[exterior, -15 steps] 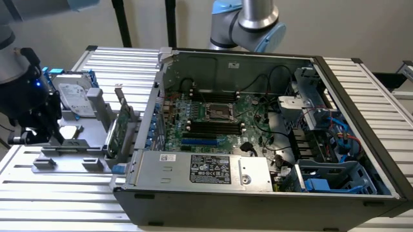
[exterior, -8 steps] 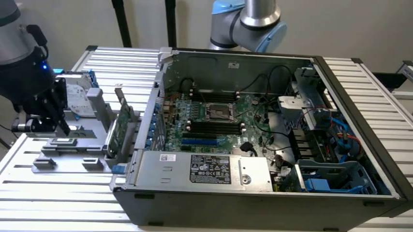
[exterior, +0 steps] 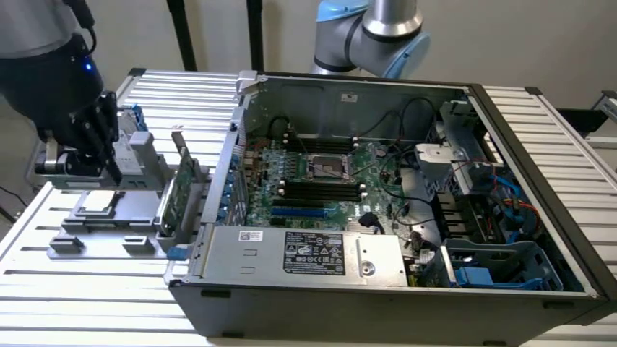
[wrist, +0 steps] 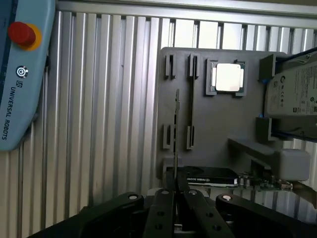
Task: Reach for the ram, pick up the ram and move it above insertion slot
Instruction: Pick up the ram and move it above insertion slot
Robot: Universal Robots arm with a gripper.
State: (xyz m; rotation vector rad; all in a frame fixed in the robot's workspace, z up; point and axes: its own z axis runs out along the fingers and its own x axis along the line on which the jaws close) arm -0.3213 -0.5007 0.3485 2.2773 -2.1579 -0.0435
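gripper (wrist: 176, 196): we see it pinching ram (wrist: 177, 134)
ram axis: straight out from the pinch
slots (exterior: 323, 189): exterior view's right of gripper

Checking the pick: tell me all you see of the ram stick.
The long, thin ram stick shows edge-on as a straight dark strip, standing on its long edge over the grey slotted fixture plate, between its two rows of slot guides. One end runs in at the black gripper. Its chips are hidden.

Black gripper (wrist: 177, 193), silver arm (exterior: 391, 14) with pale-blue joint caps (exterior: 417, 49).
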